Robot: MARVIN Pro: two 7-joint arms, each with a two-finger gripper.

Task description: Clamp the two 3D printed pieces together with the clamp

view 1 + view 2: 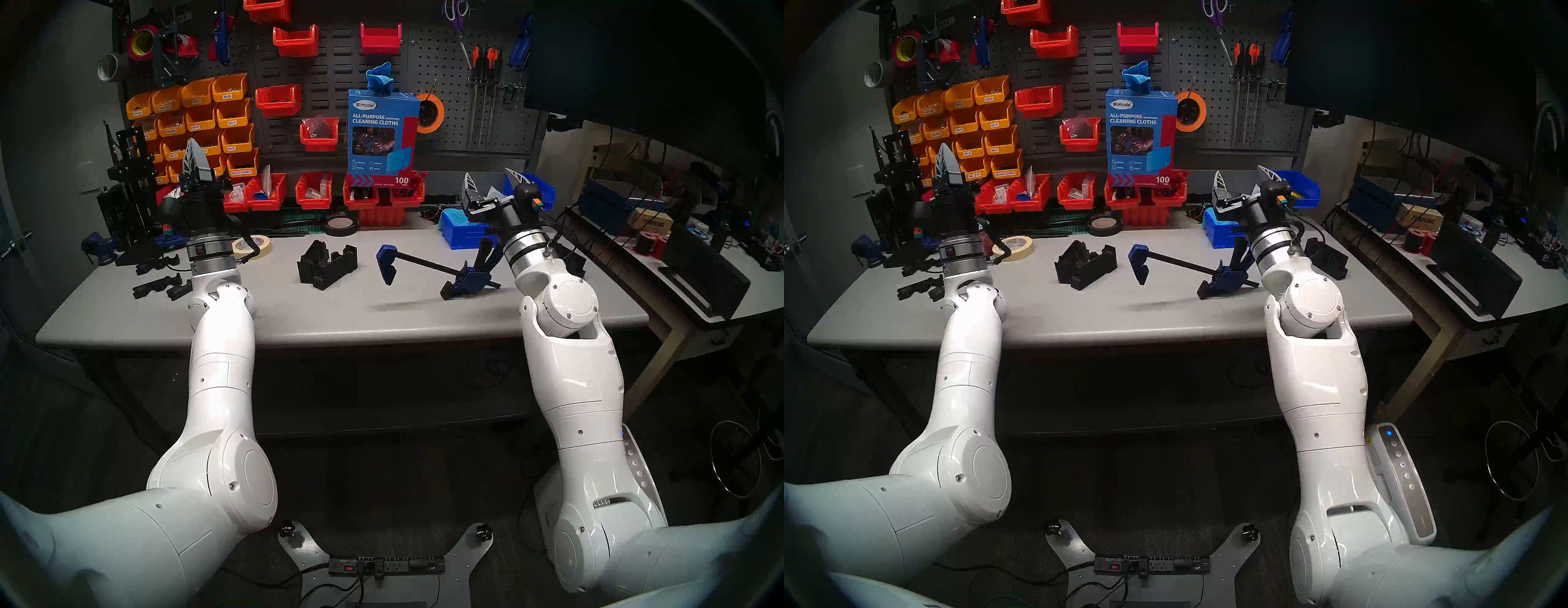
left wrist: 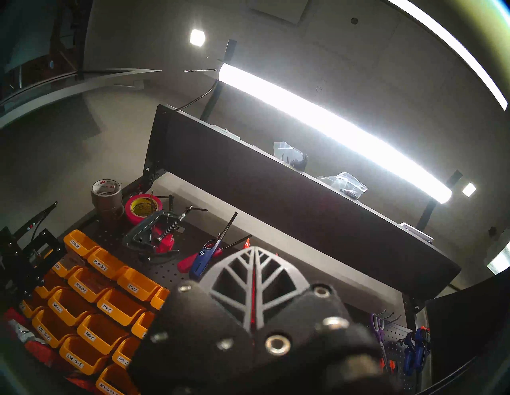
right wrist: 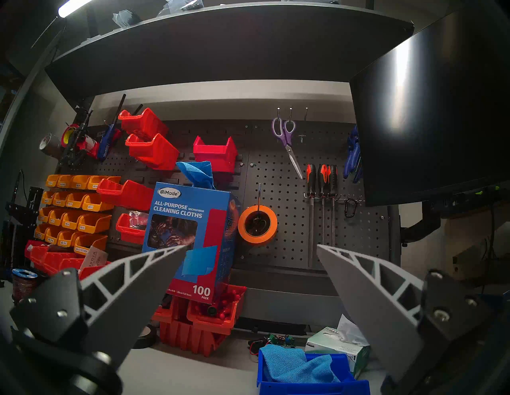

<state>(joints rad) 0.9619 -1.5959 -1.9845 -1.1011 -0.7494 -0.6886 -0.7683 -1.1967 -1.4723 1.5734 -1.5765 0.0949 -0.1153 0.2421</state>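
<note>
The two 3D printed pieces (image 1: 326, 266) (image 1: 1086, 266), matte black notched blocks, sit side by side mid-table. To their right lies the clamp (image 1: 428, 264) (image 1: 1183, 262), its blue fixed jaw nearest the pieces and its blue body with black trigger handle by my right forearm. My left gripper (image 1: 193, 146) (image 1: 945, 149) (image 2: 254, 249) points upward at the table's left, shut and empty, well away from the pieces. My right gripper (image 1: 488, 173) (image 1: 1239, 170) (image 3: 252, 245) is raised behind the clamp's handle, open, with nothing between its fingers.
Flat wavy black prints (image 1: 157, 280) and a small blue vise (image 1: 99, 246) lie at the far left. A masking tape roll (image 1: 250, 246), a black tape roll (image 1: 339, 223) and red bins line the back. A blue bin (image 1: 462, 229) and a lone black block (image 1: 572, 261) sit at the right.
</note>
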